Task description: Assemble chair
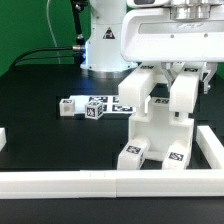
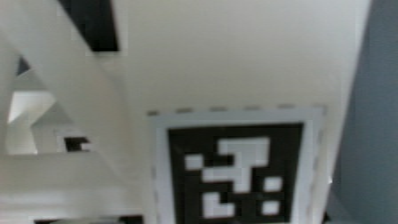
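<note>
Chair [image 1: 152, 125] partly built, standing on desk [image 1: 40, 135] by front rail [image 1: 90, 181]. Claw [image 1: 178, 72] down on its top, grip unclear. Loose parts [image 1: 95, 108] left to add.

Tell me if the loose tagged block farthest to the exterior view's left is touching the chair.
Apart. The exterior view shows the leftmost block well clear of the chair, with a second block and bare black table between them.
</note>
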Tool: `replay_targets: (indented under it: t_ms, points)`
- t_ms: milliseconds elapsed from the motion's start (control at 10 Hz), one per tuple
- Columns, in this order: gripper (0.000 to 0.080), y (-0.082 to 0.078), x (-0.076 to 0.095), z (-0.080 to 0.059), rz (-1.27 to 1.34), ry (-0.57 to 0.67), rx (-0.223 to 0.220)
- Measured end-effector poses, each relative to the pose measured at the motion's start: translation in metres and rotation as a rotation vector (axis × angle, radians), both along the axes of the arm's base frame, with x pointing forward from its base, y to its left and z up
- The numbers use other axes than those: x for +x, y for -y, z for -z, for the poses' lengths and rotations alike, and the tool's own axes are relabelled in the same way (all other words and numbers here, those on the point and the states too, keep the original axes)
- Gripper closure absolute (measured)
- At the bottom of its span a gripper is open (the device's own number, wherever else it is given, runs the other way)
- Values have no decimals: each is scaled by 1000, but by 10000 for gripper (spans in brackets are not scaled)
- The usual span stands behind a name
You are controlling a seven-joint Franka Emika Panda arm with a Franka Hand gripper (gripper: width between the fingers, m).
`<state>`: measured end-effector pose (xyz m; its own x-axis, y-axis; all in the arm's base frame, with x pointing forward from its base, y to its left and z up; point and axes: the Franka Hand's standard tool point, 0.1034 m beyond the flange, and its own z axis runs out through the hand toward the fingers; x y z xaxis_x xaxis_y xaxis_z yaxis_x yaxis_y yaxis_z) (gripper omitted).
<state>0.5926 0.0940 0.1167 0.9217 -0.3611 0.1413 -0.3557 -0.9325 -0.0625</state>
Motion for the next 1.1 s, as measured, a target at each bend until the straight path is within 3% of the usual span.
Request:
replay_targets:
  t_ms: [700, 1100]
  points:
    - [515, -3, 5, -1, -7, 46, -1]
    - [515, -4, -14, 0, 35, 25, 18]
